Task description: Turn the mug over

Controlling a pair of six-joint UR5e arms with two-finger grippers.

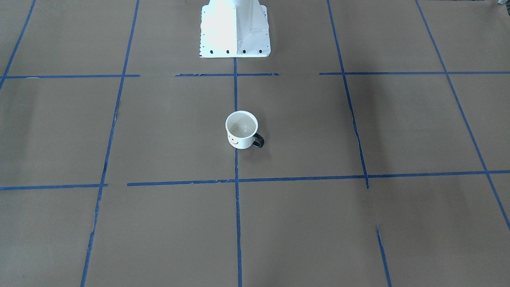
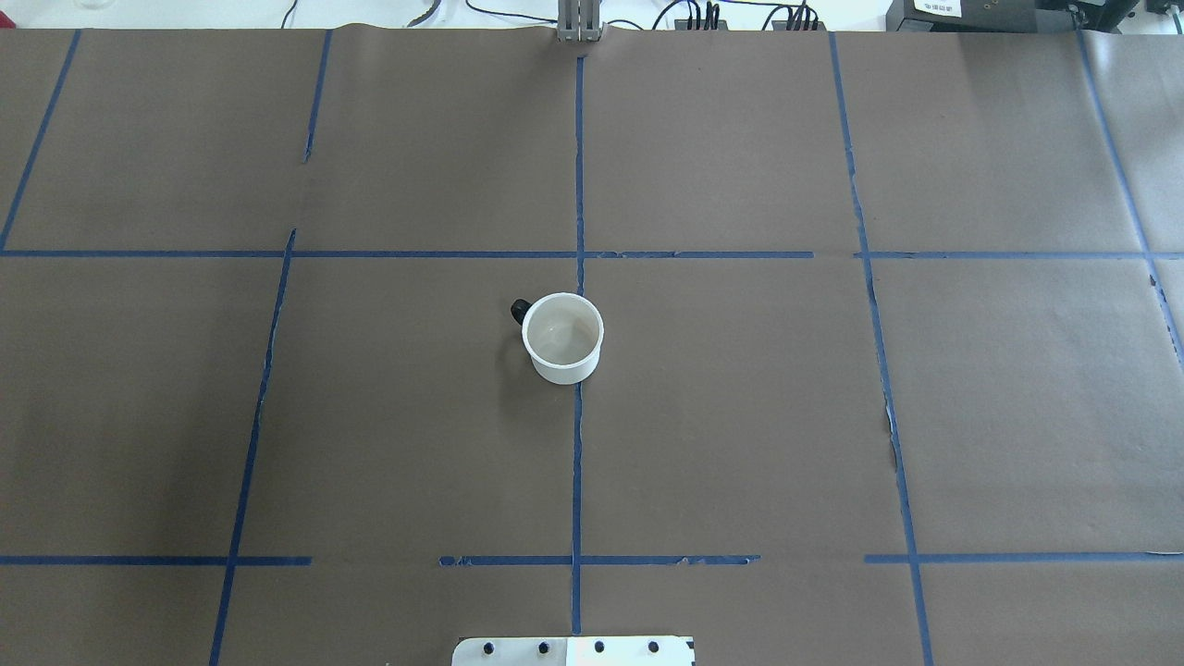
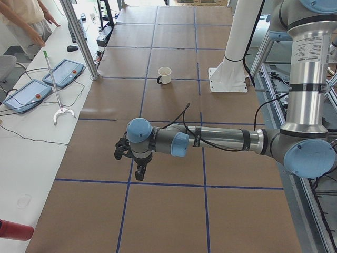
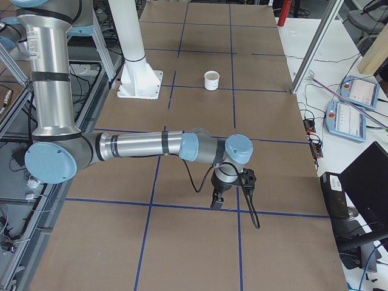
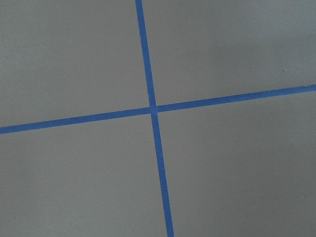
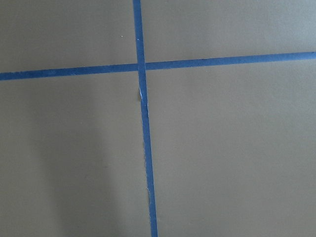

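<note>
The small white mug (image 1: 241, 135) stands upright, mouth up, at the middle of the brown table, on the centre tape line. Its smiley face and black handle show in the front-facing view. It also shows in the overhead view (image 2: 562, 342), the exterior left view (image 3: 165, 75) and the exterior right view (image 4: 211, 80). My left gripper (image 3: 139, 175) hangs over the table far from the mug, toward the table's left end. My right gripper (image 4: 216, 203) hangs the same way toward the right end. Both show only in the side views, so I cannot tell whether they are open or shut. The wrist views show only tape lines.
The robot's white base (image 1: 235, 32) stands behind the mug at the table's edge. Blue tape lines form a grid on the paper. Teach pendants (image 3: 63, 71) and a grabber tool (image 3: 52, 84) lie on a side bench, with a person (image 3: 26, 21) beside it.
</note>
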